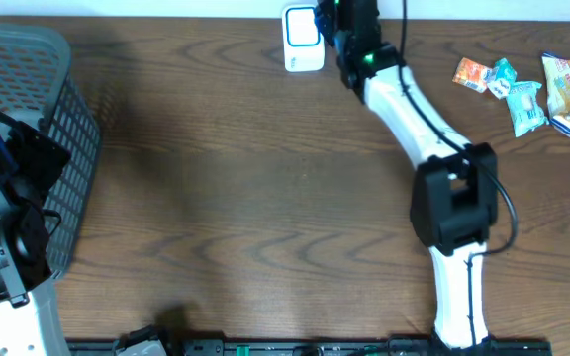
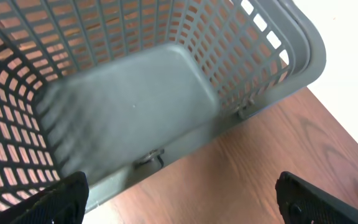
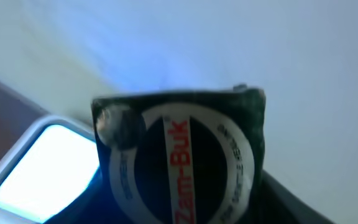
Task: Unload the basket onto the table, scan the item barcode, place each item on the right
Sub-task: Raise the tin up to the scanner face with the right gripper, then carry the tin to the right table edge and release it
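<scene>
right end effector (image 1: 346,28) clenching small square box at scanner (image 1: 303,40) | I am judging it light, rigid, slippery | gripping across sides best

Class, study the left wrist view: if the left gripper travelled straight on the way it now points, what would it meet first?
The left gripper, jaws open, points into the gray basket, so it would most likely meet the basket's bare floor first. Depth is hard to judge from this view.
</scene>
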### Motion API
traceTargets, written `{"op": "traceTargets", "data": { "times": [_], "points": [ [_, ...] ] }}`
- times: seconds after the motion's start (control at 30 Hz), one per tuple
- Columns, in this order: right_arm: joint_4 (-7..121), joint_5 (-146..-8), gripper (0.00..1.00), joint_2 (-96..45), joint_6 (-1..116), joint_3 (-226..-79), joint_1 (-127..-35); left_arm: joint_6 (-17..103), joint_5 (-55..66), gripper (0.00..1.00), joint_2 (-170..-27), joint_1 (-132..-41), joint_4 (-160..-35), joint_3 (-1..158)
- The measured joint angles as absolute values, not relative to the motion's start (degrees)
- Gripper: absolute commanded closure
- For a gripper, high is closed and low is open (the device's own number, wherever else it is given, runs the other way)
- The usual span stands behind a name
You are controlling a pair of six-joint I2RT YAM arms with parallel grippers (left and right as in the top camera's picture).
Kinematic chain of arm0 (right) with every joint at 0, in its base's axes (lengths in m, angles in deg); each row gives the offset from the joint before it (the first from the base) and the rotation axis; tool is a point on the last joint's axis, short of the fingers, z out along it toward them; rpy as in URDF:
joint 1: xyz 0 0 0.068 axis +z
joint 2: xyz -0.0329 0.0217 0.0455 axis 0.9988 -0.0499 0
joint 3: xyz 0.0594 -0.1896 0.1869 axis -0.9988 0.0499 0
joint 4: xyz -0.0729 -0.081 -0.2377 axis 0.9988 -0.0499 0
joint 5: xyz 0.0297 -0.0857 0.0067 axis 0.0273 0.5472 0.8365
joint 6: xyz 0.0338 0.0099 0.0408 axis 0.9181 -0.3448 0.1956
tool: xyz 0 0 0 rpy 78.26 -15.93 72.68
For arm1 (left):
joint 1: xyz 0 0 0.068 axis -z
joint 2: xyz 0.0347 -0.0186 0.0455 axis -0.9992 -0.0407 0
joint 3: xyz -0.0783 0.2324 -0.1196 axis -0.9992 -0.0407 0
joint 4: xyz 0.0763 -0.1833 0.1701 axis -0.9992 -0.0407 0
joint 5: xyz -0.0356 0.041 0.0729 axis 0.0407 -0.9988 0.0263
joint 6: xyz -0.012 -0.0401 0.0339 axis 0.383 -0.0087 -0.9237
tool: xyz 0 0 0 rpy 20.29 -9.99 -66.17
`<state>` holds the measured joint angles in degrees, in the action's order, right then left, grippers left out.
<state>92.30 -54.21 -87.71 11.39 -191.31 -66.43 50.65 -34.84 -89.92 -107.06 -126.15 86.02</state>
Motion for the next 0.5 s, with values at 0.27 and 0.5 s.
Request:
{"op": "traceTargets", "data": {
  "times": [0.27, 0.5],
  "points": [
    [103.5, -47.8, 0.52, -98.0, -4.0, -190.6, -64.6, 50.7, -34.8, 0.05, -89.9, -107.1, -126.1, 86.0],
    [101.3, -47.0, 0.54, -97.9, -6.8, -190.7, -63.4, 50.7, -34.8, 0.05, -89.9, -107.1, -126.1, 86.0]
  ]
}}
